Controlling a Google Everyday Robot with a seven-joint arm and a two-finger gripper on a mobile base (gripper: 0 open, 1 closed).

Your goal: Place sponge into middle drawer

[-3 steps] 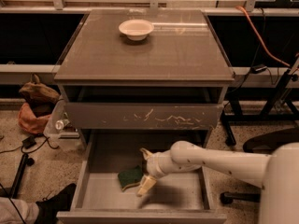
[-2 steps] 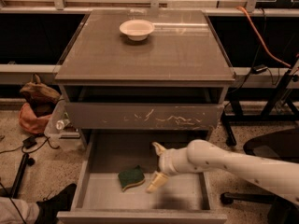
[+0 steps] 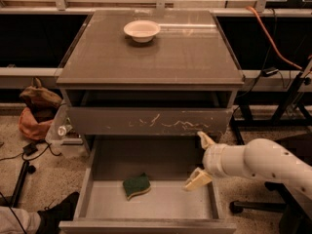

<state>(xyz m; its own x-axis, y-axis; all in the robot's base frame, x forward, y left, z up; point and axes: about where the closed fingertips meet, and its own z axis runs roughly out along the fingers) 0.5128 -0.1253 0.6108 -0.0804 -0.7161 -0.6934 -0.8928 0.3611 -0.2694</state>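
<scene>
Middle drawer [image 3: 165,204] pulled out at the cabinet's foot, toward 6 o'clock of the view. Sponge [image 3: 136,185] lies flat on the drawer floor, green face up, left of centre, clear of the walls.

Gripper [image 3: 201,160] hangs over the drawer's right part, at about 2 o'clock from the sponge and apart from it. Fingers spread wide, nothing between them: upper fingertip [image 3: 204,139] near the lower edge of the scratched drawer front [image 3: 151,121], lower one above the drawer floor. White arm [image 3: 265,164] comes in from 4 o'clock.

White bowl [image 3: 142,30] sits on the cabinet top [image 3: 156,62], toward 12 o'clock. Brown and orange bag [image 3: 36,112] on the floor at 9 o'clock of the cabinet.
</scene>
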